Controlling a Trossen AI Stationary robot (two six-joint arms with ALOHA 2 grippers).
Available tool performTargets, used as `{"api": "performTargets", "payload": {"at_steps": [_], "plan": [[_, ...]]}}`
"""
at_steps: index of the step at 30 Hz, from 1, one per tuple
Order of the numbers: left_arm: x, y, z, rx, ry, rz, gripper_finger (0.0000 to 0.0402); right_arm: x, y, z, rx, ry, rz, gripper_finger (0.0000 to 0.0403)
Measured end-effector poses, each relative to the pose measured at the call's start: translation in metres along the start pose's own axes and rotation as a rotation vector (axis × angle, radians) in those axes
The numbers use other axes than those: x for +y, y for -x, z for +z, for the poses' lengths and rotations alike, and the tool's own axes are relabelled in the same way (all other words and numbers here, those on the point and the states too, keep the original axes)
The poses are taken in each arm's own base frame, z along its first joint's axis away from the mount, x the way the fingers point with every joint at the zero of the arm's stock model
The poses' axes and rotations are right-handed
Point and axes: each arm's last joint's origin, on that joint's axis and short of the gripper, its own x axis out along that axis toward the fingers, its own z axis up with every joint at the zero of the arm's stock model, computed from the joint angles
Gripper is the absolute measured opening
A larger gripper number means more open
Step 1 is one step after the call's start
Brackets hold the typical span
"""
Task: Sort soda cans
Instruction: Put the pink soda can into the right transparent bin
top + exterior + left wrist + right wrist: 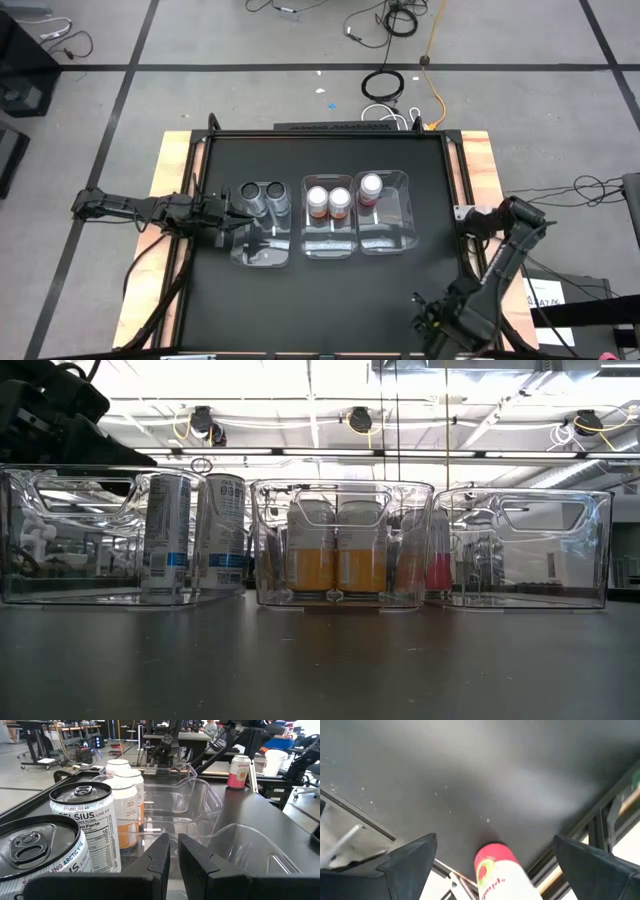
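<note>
Hovering over the near right part of the black table [300,310], the right gripper [430,312] has its fingers spread wide and grips nothing. Its wrist view shows the loose red-pink can [496,870] in the gap between them, close below but not yet clasped. I cannot tell from that view whether the can stands upright or lies tilted.

This looks like the last pick of the sort. To do it well, the gripper should centre the can between both fingers and come low enough to take the body instead of the rim. It should close only when neither finger would nudge the can sideways. A thin metal can dents and slips easily, so a firm, square hold matters more than speed.

Farther back, in the middle of the table, three clear bins stand side by side. The right bin [392,243] holds the other red-pink can [371,185] at its far end. Plenty of bare floor lies on its near side, so the carried can can go straight down there without knocking its twin.

The middle bin [328,250] has both orange-brown cans [329,201] touching at its far end, and the left bin [262,258] has both dark grey cans [264,195]. Those two pairs appear finished.

The left gripper [174,851] waits at the left bin's left side, fingers pinched together and empty, near the grey cans, so the right arm's path is clear
</note>
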Motion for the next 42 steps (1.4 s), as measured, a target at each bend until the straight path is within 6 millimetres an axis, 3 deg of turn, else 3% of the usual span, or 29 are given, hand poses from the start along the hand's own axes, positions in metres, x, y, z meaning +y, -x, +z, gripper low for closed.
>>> {"api": "performTargets", "payload": {"at_steps": [12,20,25,28,32,42], "plan": [[0.0,0.0,0.0,0.0,0.0,-0.001,0.005,-0.029,0.015,-0.034,-0.019,-0.133,0.016,0.0389],[0.0,0.0,0.0,0.0,0.0,-0.001,0.005,-0.065,0.004,-0.029,-0.006,-0.186,0.05,0.0389],[0.0,0.0,0.0,0.0,0.0,0.0,0.005,-0.091,-0.014,-0.018,0.048,-0.193,0.107,0.0389],[0.0,0.0,0.0,0.0,0.0,-0.001,0.005,-0.1,-0.019,-0.015,0.112,-0.105,0.234,0.0389],[0.0,0.0,0.0,0.0,0.0,0.0,0.005,-0.101,-0.02,-0.011,0.07,0.021,0.403,0.0389],[0.0,0.0,0.0,0.0,0.0,0.0,0.005,-0.095,-0.026,-0.016,0.076,0.219,0.383,0.0389]]}}
